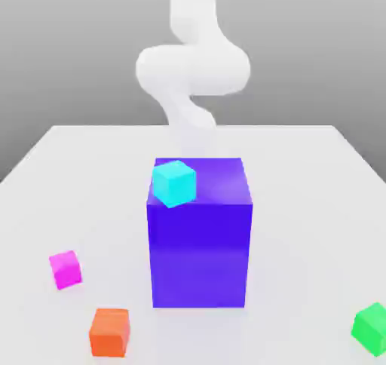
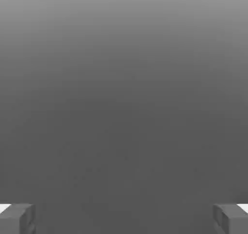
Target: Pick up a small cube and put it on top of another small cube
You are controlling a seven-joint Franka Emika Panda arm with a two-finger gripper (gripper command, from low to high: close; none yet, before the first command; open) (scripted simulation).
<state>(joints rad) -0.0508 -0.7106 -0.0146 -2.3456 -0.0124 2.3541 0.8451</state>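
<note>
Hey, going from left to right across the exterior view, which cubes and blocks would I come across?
Magenta cube, then orange cube, then cyan cube, then green cube. The big blue block overlaps the cyan cube's span, so I leave it out.

Environment: simulated robot test area. Indications: plain white tabletop [image 1: 301, 205]; blank grey gradient background; white robot arm [image 1: 193, 65]; untextured, single-colour cubes [image 1: 110, 333] and one large violet-blue block [image 1: 200, 254]. All surfaces are rendered smooth and unmarked.
</note>
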